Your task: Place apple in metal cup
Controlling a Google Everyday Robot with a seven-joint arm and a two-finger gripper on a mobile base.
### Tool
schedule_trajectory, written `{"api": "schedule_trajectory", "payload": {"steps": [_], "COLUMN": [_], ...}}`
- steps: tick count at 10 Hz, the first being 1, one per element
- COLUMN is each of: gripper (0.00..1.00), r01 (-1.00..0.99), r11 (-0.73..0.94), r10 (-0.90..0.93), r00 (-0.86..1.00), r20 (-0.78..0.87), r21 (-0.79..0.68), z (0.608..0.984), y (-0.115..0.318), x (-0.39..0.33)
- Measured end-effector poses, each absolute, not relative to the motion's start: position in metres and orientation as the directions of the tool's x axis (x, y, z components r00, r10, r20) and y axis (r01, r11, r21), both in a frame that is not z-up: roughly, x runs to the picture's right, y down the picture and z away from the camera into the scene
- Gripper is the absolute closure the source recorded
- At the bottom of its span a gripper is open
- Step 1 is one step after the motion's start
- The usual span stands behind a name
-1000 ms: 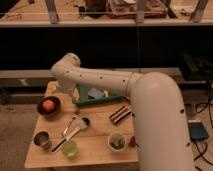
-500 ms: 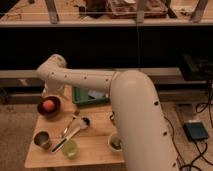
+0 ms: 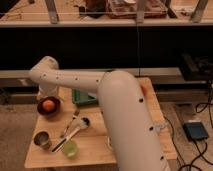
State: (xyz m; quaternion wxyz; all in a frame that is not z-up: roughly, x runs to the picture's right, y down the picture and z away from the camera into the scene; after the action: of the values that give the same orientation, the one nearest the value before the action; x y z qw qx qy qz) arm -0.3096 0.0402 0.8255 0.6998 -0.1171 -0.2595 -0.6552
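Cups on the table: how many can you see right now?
2: the metal cup at the near left corner, and a green cup just right of it. The arm may hide others. The claw is over the bowl with the apple.

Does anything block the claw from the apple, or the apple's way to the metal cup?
Nothing visible does. The claw hangs right above the apple, which sits in the maroon bowl. The metal cup stands nearer the camera, with only bare table between. The brush and green cup lie off to the side.
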Motion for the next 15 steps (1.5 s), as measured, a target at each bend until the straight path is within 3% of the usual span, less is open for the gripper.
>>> {"api": "schedule_trajectory", "payload": {"steps": [7,10,15], "gripper": [0.20,0.39,0.42], "r01": [0.985,0.987,0.992], "r11": [0.048,0.025,-0.004], "r10": [-0.846,-0.846,-0.853], "r00": [-0.049,-0.063,-0.069], "r20": [0.531,0.530,0.517], "r21": [0.167,0.157,0.127], "z": [0.858,0.864,0.870], "y": [0.053,0.059,0.063], "x": [-0.335,-0.340,-0.341]}}
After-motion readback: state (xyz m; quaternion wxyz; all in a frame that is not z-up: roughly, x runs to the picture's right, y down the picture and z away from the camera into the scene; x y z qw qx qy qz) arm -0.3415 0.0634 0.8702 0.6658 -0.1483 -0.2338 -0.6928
